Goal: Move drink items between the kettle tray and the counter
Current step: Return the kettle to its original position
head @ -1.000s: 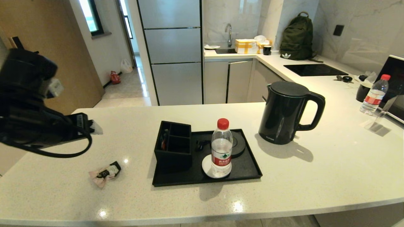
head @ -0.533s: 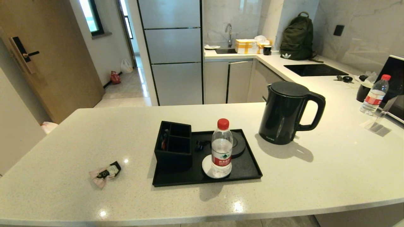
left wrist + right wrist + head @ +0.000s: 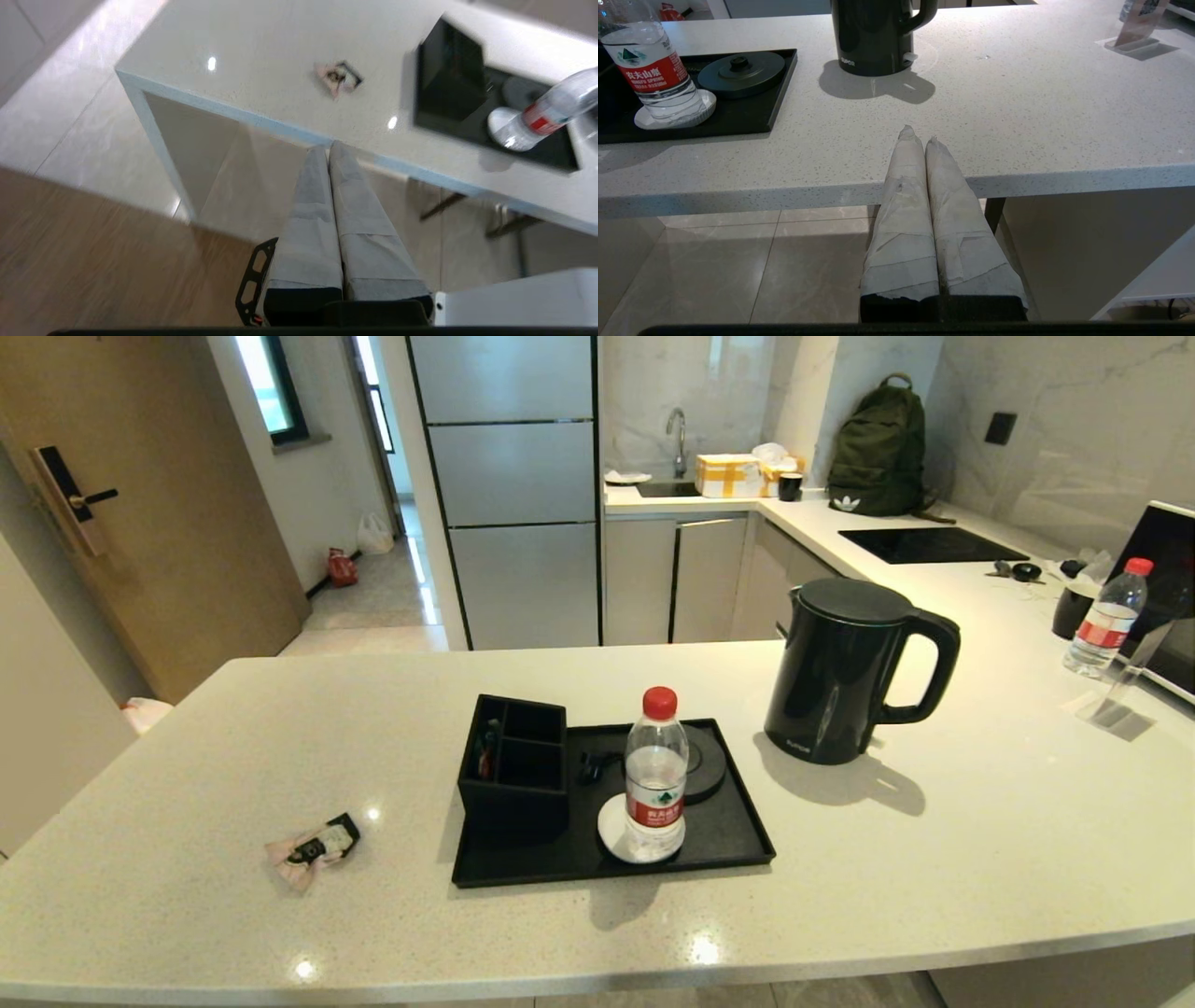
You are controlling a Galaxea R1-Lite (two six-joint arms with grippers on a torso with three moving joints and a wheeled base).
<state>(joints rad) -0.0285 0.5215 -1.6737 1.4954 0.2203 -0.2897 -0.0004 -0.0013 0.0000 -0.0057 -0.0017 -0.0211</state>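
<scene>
The black kettle (image 3: 840, 667) stands on the off-white counter (image 3: 980, 840) just right of the kettle tray (image 3: 738, 835), also seen as the kettle (image 3: 873, 35) in the right wrist view. The tray holds its round base (image 3: 705, 765), a compartmented box (image 3: 513, 765) and a water bottle (image 3: 655, 775). The pink sachet (image 3: 313, 847) lies on the counter to the tray's left; the sachet (image 3: 338, 78) shows in the left wrist view too. My left gripper (image 3: 328, 146) is shut and empty, off the counter's near left corner. My right gripper (image 3: 920, 133) is shut and empty at the counter's near edge.
A second bottle (image 3: 1106, 616), a clear stand (image 3: 1116, 695) and a microwave (image 3: 1167, 597) sit at the far right of the counter. A backpack (image 3: 878, 448) and a hob (image 3: 929, 543) are on the back worktop. Neither arm shows in the head view.
The left arm, which filled the head view's left side a second ago, has withdrawn out of that view. Nothing on the counter has moved.
</scene>
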